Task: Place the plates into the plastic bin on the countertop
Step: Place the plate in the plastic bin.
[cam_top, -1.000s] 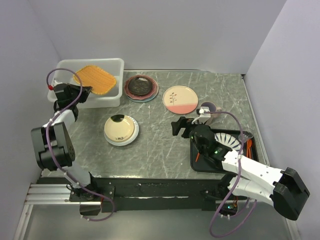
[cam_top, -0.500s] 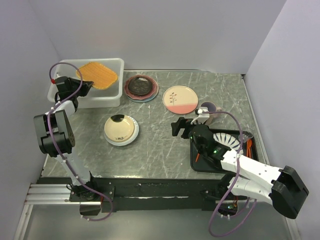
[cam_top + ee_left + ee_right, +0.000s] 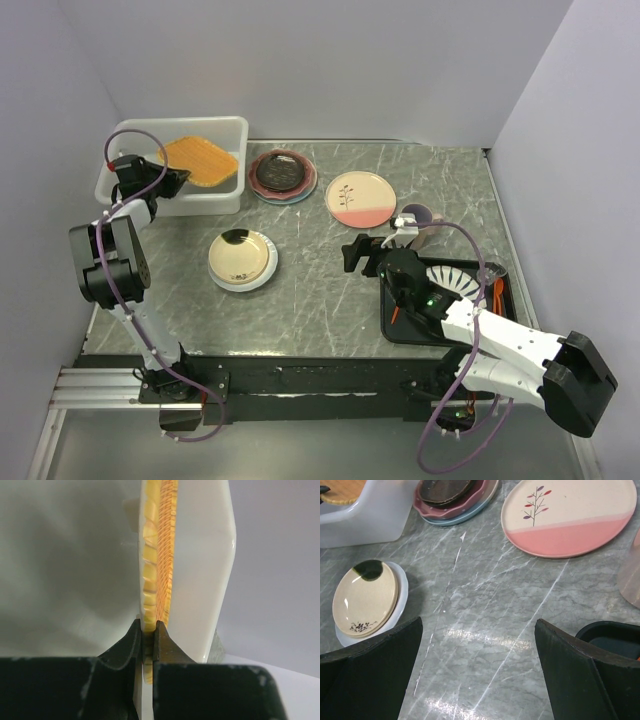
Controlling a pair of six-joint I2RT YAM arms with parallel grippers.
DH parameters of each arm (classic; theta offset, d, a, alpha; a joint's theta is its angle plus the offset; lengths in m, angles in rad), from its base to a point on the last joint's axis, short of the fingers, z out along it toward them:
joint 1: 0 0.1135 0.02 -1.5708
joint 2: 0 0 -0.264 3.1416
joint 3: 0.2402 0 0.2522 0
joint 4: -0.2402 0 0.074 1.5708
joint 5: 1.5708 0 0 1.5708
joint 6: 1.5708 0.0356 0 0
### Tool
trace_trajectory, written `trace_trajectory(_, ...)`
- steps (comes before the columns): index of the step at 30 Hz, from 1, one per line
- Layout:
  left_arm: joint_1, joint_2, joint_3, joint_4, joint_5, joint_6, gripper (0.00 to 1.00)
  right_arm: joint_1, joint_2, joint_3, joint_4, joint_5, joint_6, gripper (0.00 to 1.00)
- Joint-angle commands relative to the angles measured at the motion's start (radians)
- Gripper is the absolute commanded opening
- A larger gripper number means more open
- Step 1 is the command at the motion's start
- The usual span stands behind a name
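Observation:
My left gripper (image 3: pixel 168 178) is shut on the edge of the orange textured plate (image 3: pixel 200 160) and holds it tilted over the translucent plastic bin (image 3: pixel 232 128). In the left wrist view the plate (image 3: pixel 159 555) is edge-on between my fingers (image 3: pixel 131 642). A tan-gold plate on a white plate (image 3: pixel 241 258) lies on the countertop (image 3: pixel 320 290), also in the right wrist view (image 3: pixel 365 599). A dark brown pink-rimmed plate stack (image 3: pixel 282 174) and a pink and cream plate (image 3: pixel 360 198) lie behind. My right gripper (image 3: pixel 362 256) is open above bare countertop (image 3: pixel 485 640).
A black tray (image 3: pixel 395 325) at the right holds a white plate with dark radial stripes (image 3: pixel 455 278) and orange utensils. A pinkish cup (image 3: pixel 418 222) stands behind my right gripper. Walls close in the left, back and right sides.
My left gripper has carried the orange plate a little down and to the right over the bin. My right arm has barely moved.

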Motion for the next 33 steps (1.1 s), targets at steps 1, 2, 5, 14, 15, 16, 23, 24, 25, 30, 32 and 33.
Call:
trace_trajectory(1, 0.002, 0.014, 0.081, 0.078, 0.050, 0.007, 0.04, 0.006, 0.001, 0.058, -0.005, 0.007, -0.009, 1.00)
trace_trajectory(2, 0.004, 0.023, 0.089, 0.077, 0.051, 0.010, 0.04, 0.006, 0.003, 0.061, -0.008, 0.007, -0.011, 1.00)
trace_trajectory(5, 0.004, 0.024, 0.090, 0.067, 0.047, 0.019, 0.07, 0.006, 0.004, 0.062, -0.008, 0.009, -0.012, 1.00)
trace_trajectory(14, 0.002, 0.029, 0.104, 0.015, 0.025, 0.046, 0.40, 0.006, -0.003, 0.081, -0.031, -0.002, -0.025, 1.00)
trace_trajectory(15, 0.002, 0.032, 0.107, 0.009, 0.021, 0.050, 0.41, 0.006, -0.006, 0.082, -0.035, -0.001, -0.028, 1.00)
trace_trajectory(16, 0.002, 0.035, 0.110, 0.003, 0.021, 0.056, 0.43, 0.006, -0.008, 0.079, -0.035, 0.004, -0.028, 1.00)
trace_trajectory(23, 0.002, 0.047, 0.138, -0.067, -0.016, 0.087, 0.65, 0.006, -0.028, 0.068, -0.040, 0.001, -0.026, 1.00)
trace_trajectory(24, 0.004, 0.046, 0.136, -0.072, -0.019, 0.090, 0.67, 0.006, -0.029, 0.068, -0.041, -0.001, -0.028, 1.00)
trace_trajectory(25, 0.004, 0.043, 0.136, -0.075, -0.027, 0.092, 0.70, 0.006, -0.029, 0.070, -0.041, -0.001, -0.029, 1.00)
trace_trajectory(30, 0.002, 0.028, 0.141, -0.110, -0.059, 0.115, 0.77, 0.006, -0.029, 0.078, -0.046, 0.002, -0.037, 1.00)
trace_trajectory(32, 0.002, 0.026, 0.159, -0.155, -0.085, 0.125, 0.80, 0.005, -0.029, 0.076, -0.046, 0.001, -0.035, 1.00)
trace_trajectory(33, -0.002, 0.031, 0.168, -0.175, -0.096, 0.144, 0.82, 0.004, -0.029, 0.075, -0.046, 0.001, -0.035, 1.00)
